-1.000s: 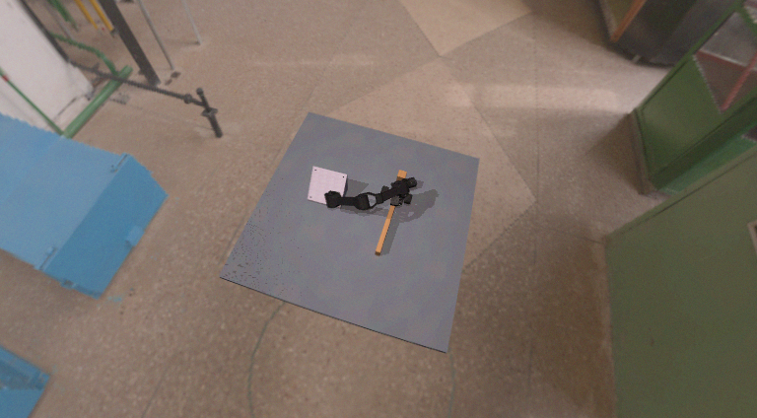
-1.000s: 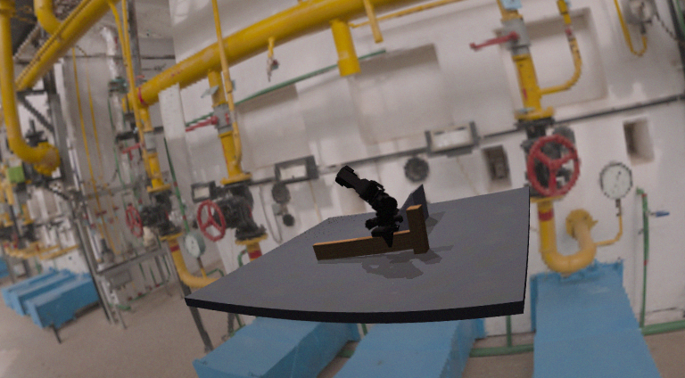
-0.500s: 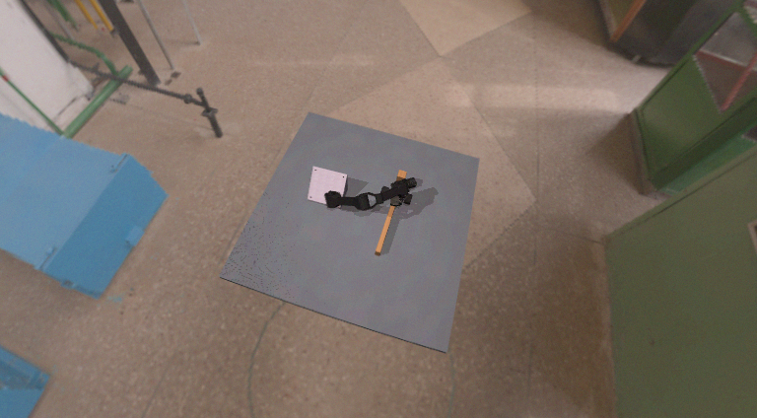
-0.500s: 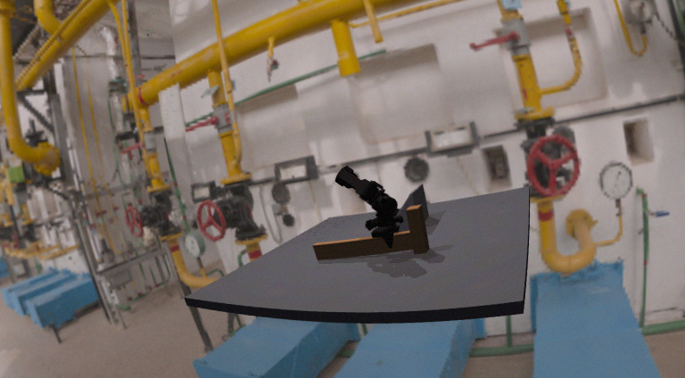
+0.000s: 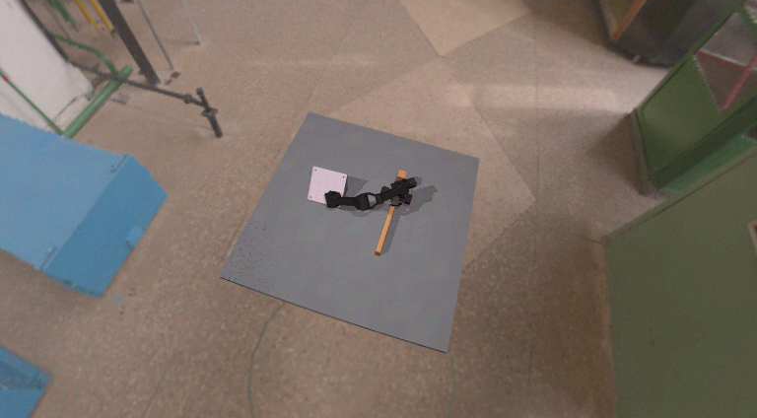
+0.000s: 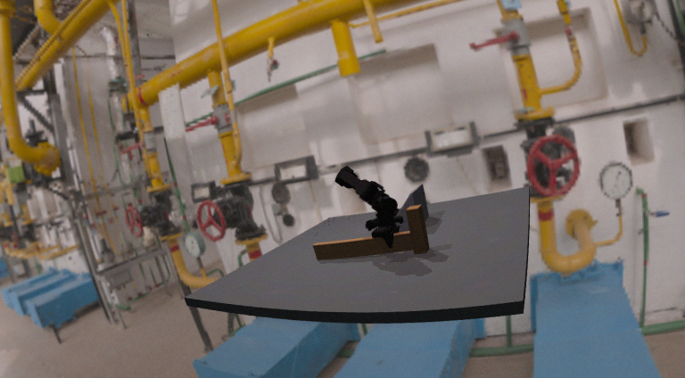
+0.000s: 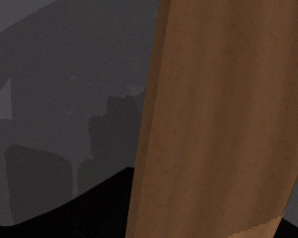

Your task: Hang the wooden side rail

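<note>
The wooden side rail (image 5: pixel 383 232) (image 6: pixel 343 250) (image 7: pixel 219 99) stands on its narrow edge, with its end up against the upright headboard post (image 5: pixel 401 174) (image 6: pixel 418 230). In the exterior view its far end is at the table top, and its end at the post looks slightly above the table. My gripper (image 5: pixel 394 202) (image 6: pixel 389 242) is shut on the rail from above, nearer the post than the far end. The wrist view shows the rail's wood between the black fingers. The hooks, the pins and the slot are hidden, so whether the hooks sit on the pins cannot be seen.
The grey table (image 5: pixel 334 262) (image 6: pixel 353 292) carries everything. A pale square plate (image 5: pixel 325 181) with small corner holes is near the arm's base end. In the exterior view a dark upright panel (image 6: pixel 417 201) shows behind the post. The arm reaches across to the rail.
</note>
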`<state>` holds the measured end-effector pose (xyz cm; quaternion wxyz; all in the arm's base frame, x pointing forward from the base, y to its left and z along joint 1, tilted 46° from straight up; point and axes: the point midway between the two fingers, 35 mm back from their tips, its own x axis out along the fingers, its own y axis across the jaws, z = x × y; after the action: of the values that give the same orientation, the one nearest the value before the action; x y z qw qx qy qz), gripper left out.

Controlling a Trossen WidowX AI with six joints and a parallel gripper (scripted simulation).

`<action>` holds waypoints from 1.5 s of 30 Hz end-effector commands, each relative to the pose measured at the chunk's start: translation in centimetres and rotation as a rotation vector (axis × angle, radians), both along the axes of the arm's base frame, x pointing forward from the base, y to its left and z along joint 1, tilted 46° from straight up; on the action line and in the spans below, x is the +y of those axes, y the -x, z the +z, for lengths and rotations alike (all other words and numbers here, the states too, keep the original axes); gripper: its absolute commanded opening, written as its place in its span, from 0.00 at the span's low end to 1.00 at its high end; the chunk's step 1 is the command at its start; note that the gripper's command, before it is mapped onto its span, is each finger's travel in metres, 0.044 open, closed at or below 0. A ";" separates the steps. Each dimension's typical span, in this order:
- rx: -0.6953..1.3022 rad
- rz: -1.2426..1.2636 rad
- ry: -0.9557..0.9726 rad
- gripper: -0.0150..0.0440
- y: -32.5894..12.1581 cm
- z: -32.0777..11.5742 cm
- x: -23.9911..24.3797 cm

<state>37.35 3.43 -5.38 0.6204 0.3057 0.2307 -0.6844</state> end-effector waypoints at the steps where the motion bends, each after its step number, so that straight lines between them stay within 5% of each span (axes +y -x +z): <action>1: -0.003 0.008 -0.005 0.25 -0.1 -0.1 0.2; 11: -0.003 0.008 -0.005 0.25 -0.1 -0.2 0.1; 28: -0.002 0.006 -0.005 1.00 -0.1 2.0 2.1; 45: -0.004 -0.004 -0.008 1.00 0.2 4.5 0.9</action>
<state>37.25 4.12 -0.66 0.6175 0.3124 0.2304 -0.6841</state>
